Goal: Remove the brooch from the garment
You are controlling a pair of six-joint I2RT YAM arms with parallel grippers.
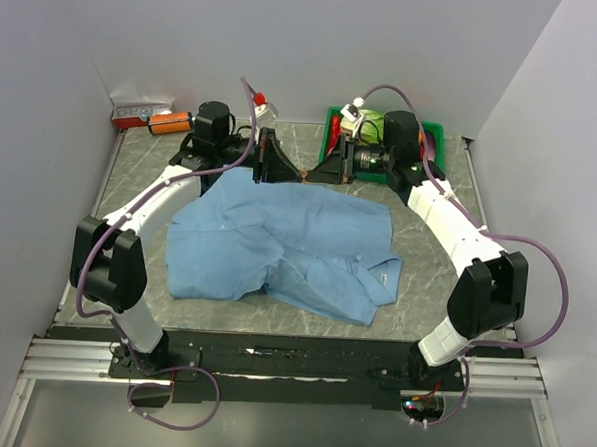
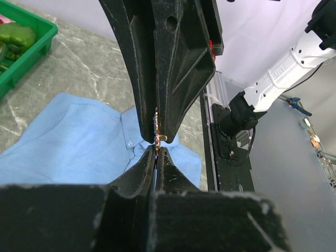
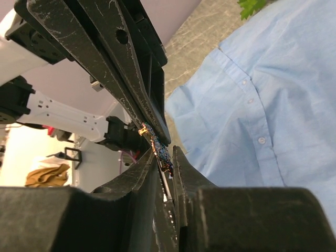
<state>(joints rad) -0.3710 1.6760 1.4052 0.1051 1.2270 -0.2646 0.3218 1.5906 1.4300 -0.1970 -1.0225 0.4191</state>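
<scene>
The light blue shirt (image 1: 287, 243) lies flat and wrinkled on the table; it also shows in the left wrist view (image 2: 73, 142) and the right wrist view (image 3: 273, 105). The tiny coppery brooch (image 1: 304, 174) hangs in the air above the shirt's far edge, apart from the cloth. My left gripper (image 1: 296, 172) and right gripper (image 1: 312, 173) meet tip to tip there, the left one shut on it, the right one slightly open. In the left wrist view the brooch (image 2: 157, 132) sits between the left gripper (image 2: 157, 148) and the right gripper's tips. In the right wrist view the brooch (image 3: 157, 147) is in the left gripper's tips.
A green tray (image 1: 436, 131) with green items stands at the back right, behind the right arm; its corner shows in the left wrist view (image 2: 37, 44). An orange object (image 1: 170, 123) and a small box (image 1: 139, 110) lie at the back left. Grey walls enclose the table.
</scene>
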